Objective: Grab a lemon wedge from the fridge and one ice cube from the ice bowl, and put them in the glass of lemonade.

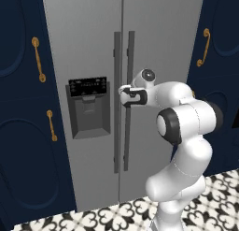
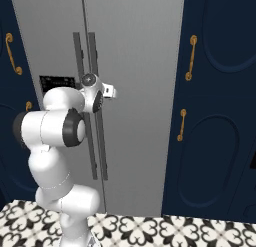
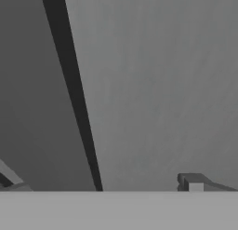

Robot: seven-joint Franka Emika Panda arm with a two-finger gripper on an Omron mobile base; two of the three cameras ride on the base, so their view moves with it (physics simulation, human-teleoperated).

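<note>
So I'm parked right in front of the fridge [image 1: 93, 52], both doors shut. My pincer [image 1: 125, 95] is spread wide, holding nothing, right up at the two dark bar handles [image 1: 123, 61] by the door seam, just right of the black dispenser panel [image 1: 88, 106]. Navy cabinets [image 2: 220, 116] flank the fridge.

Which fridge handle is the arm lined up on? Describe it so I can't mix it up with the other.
Start at the grey two-door fridge between the navy cabinets. Two dark vertical bar handles flank its centre seam. The one you want is the right-hand handle, on the door without the black dispenser panel, with the open gripper at it.
</note>
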